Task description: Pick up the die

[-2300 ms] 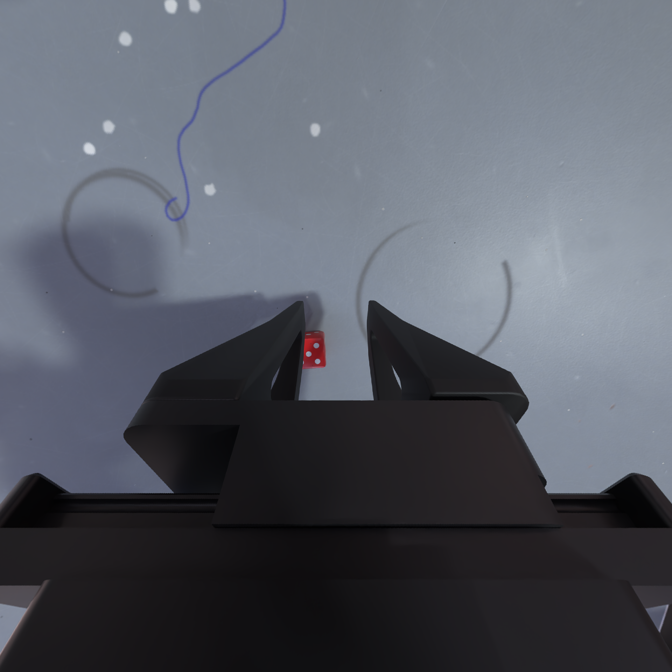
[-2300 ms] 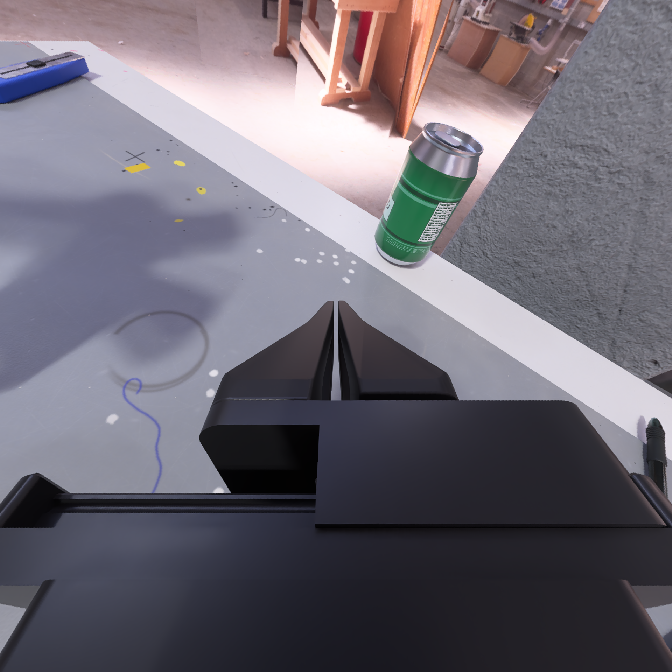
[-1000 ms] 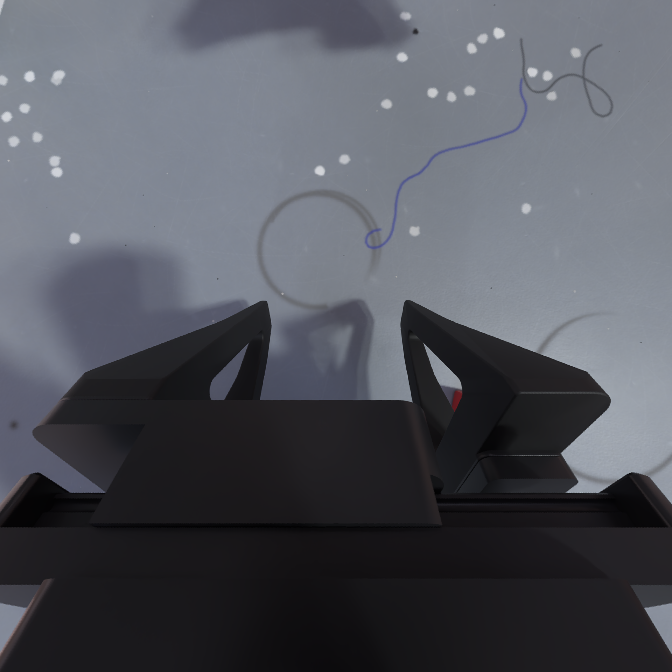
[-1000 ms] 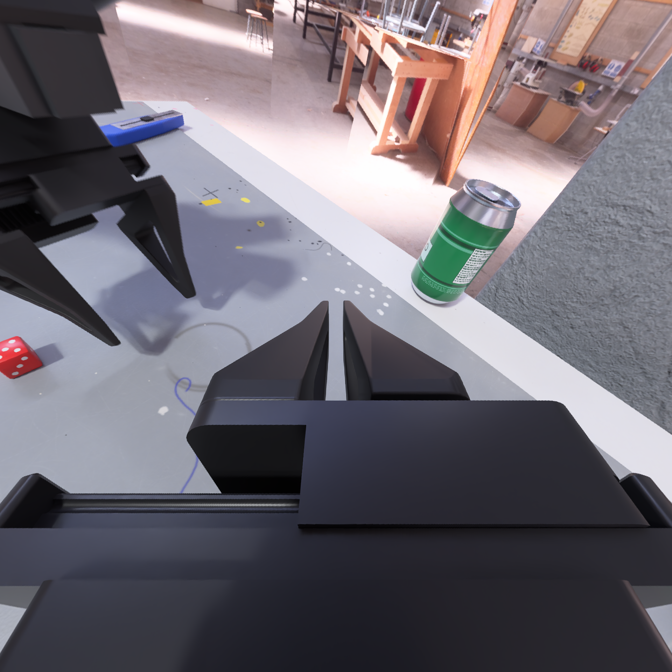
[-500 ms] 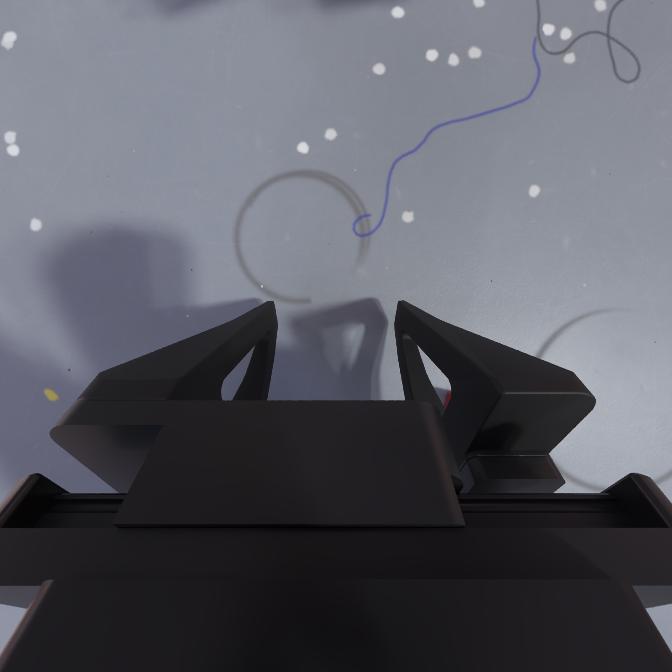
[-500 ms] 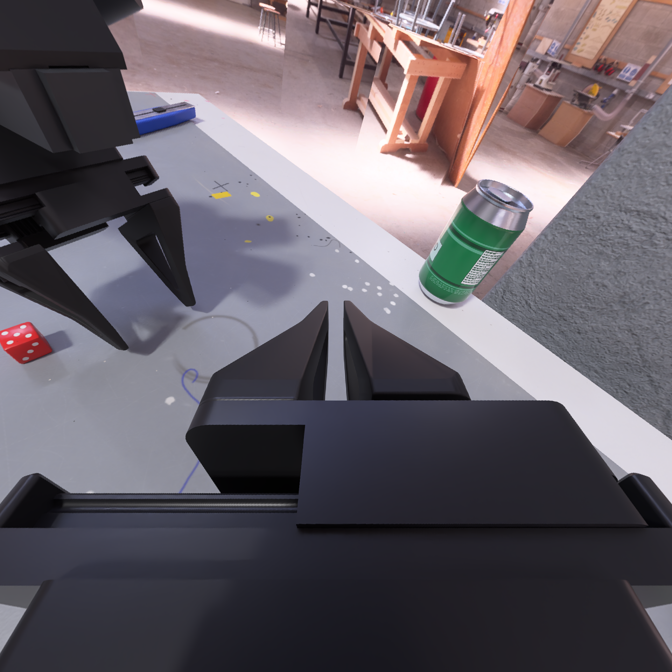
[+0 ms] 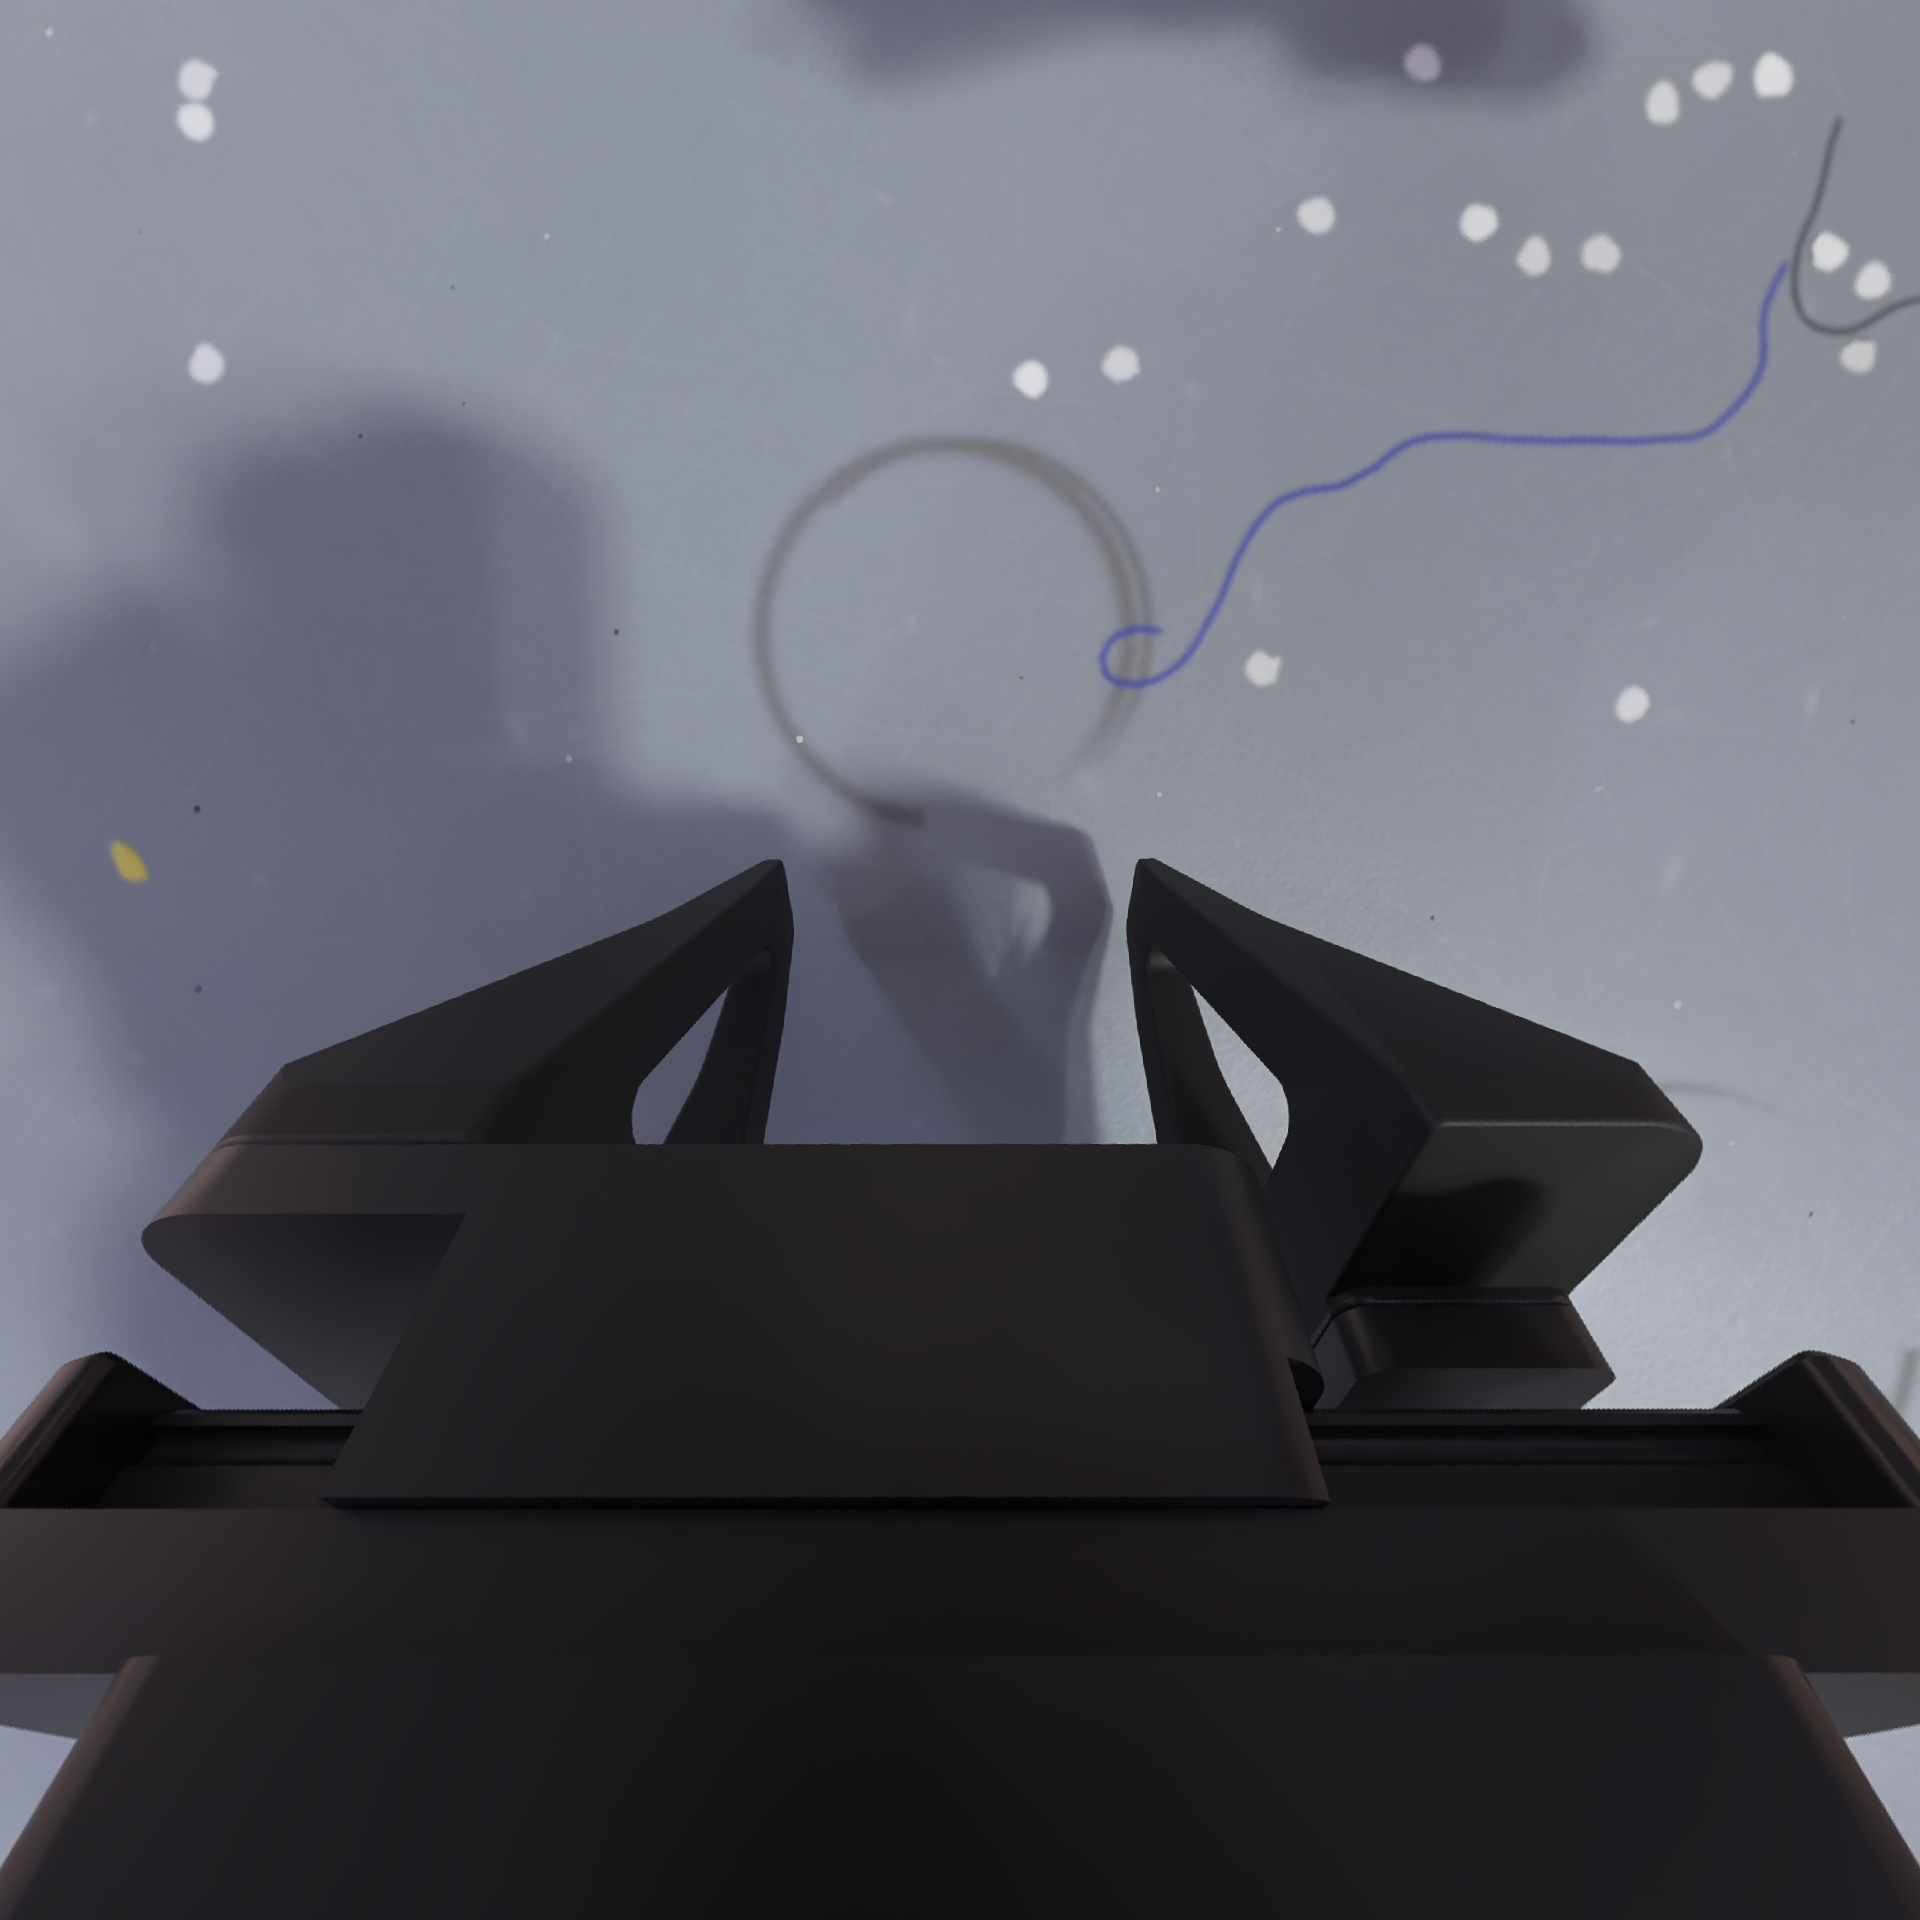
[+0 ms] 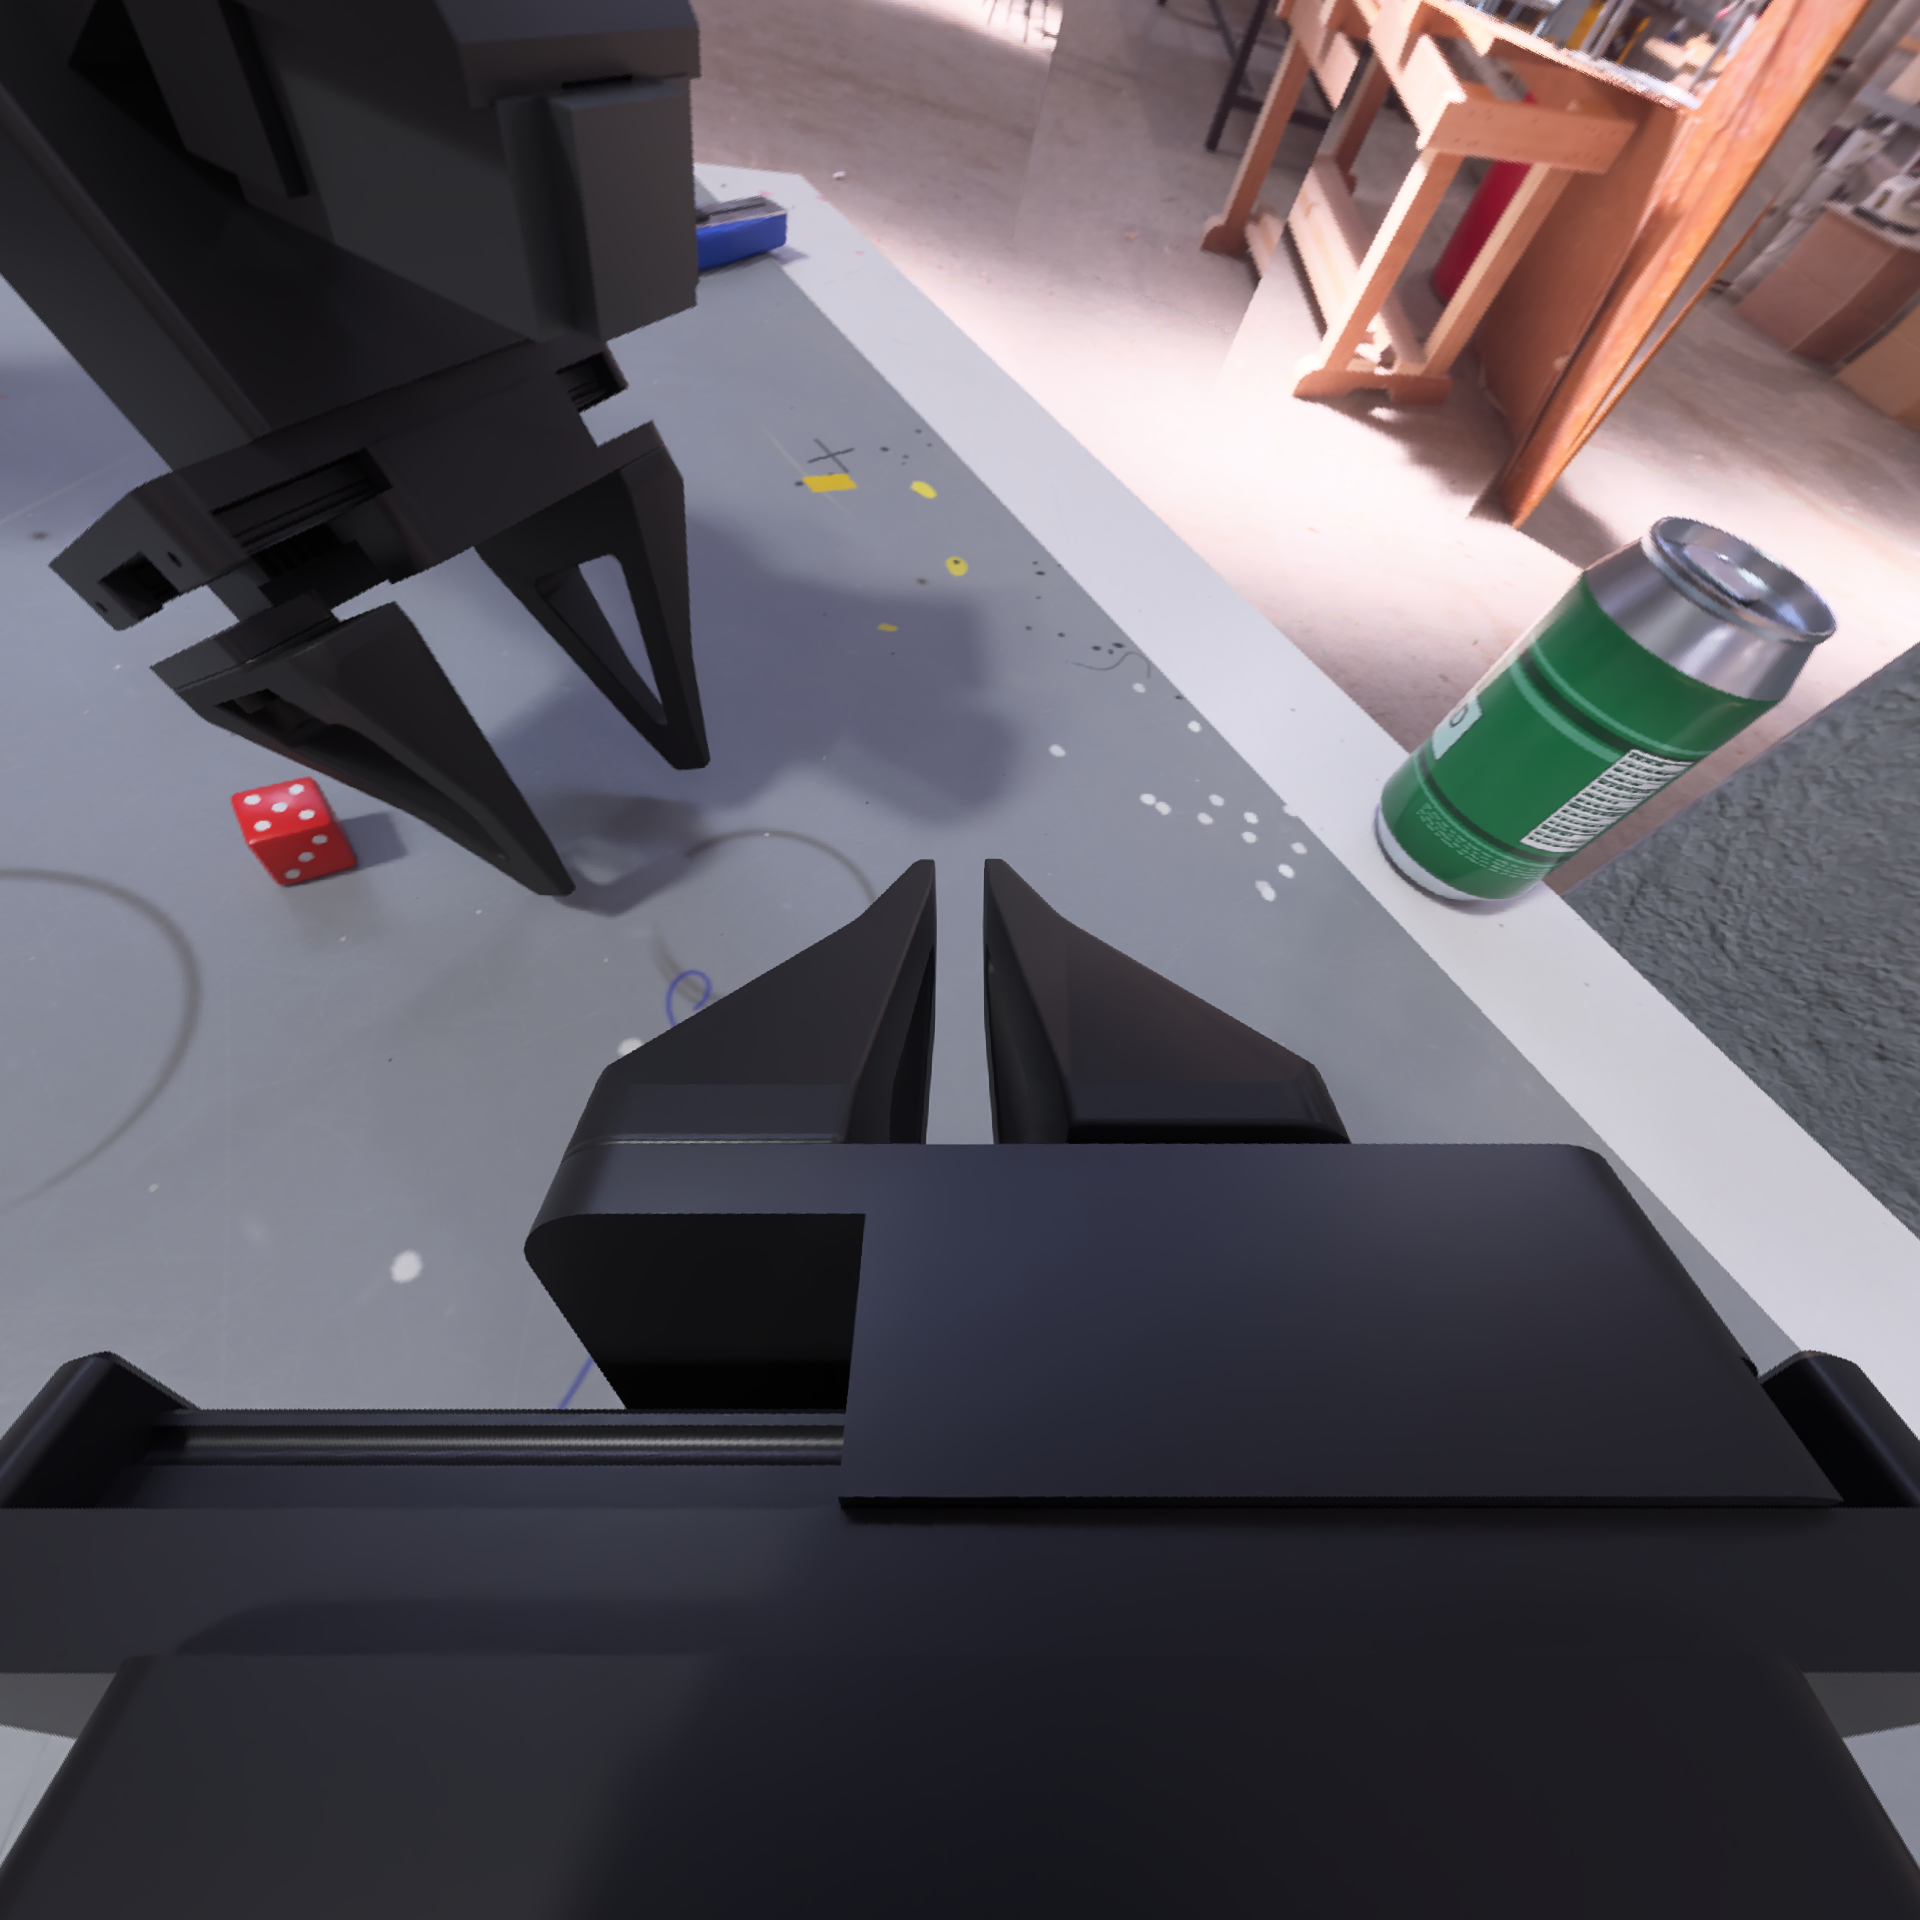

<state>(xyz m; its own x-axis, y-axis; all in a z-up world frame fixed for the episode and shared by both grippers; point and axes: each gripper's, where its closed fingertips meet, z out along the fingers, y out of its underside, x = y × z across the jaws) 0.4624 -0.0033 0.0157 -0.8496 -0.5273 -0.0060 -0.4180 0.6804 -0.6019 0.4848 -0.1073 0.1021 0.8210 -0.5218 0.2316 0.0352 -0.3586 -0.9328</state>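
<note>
Die (image 8: 294,830): a small red cube with white pips, resting on the grey desk (image 8: 312,1091). It is outside the left hand, just beside the outer face of one finger. I cannot tell whether it touches that finger. It does not show in the left wrist view.

Left hand (image 7: 958,883): released, its two black fingers spread wide with nothing between them. In the right wrist view the same hand (image 8: 623,826) points down at the desk, its fingertips close to the surface.

Right hand (image 8: 958,873): clenched, only a thin slit between the two fingers, and holding nothing. It sits low over the desk, apart from the die.

Desk marks: a faint grey ring (image 7: 951,623) lies just ahead of the left hand, with a thin blue squiggle (image 7: 1455,488) and scattered white specks nearby.

Green can (image 8: 1600,717): upright on the pale edge of the desk, well apart from the die.

Blue tool (image 8: 740,229): lies at the far end of the desk.
</note>
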